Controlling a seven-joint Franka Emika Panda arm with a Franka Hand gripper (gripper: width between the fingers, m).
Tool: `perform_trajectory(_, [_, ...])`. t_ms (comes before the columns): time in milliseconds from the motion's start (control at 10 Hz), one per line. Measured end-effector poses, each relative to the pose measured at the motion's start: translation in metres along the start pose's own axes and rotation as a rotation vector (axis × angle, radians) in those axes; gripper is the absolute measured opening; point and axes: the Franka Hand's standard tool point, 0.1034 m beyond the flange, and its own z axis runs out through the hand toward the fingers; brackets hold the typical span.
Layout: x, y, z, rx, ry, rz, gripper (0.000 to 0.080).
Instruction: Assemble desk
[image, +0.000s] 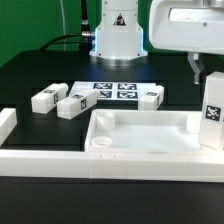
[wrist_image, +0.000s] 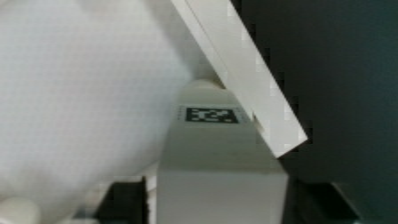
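One leg (image: 213, 112) stands upright at the desk panel's (image: 140, 135) corner on the exterior view's right, apparently set into that corner's socket, where a leg has to go in end-first. The fingers (wrist_image: 125, 203) straddle its upper part, one on each side. I cannot tell whether they clamp it or stand just clear. The panel lies rim-up on the bench (image: 30, 75), so its sockets face the arm. A border bar (image: 50, 160) along the panel's near side probably stops it sliding. Three spare legs (image: 72, 103) lie beyond the panel, by the marker board (image: 112, 90).
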Motion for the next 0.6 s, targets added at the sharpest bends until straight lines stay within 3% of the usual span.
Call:
perform_trajectory(100, [0.0001, -0.0001, -0.0003, -0.001, 0.0, -0.061, 0.0564])
perform_trajectory(200, [-0.0003, -0.0006, -0.0003, -0.001, 0.0, -0.158, 0.0634])
perform_trajectory(600, [0.0005, 0.0002, -0.0003, -0.001, 0.0, -0.514, 0.0648])
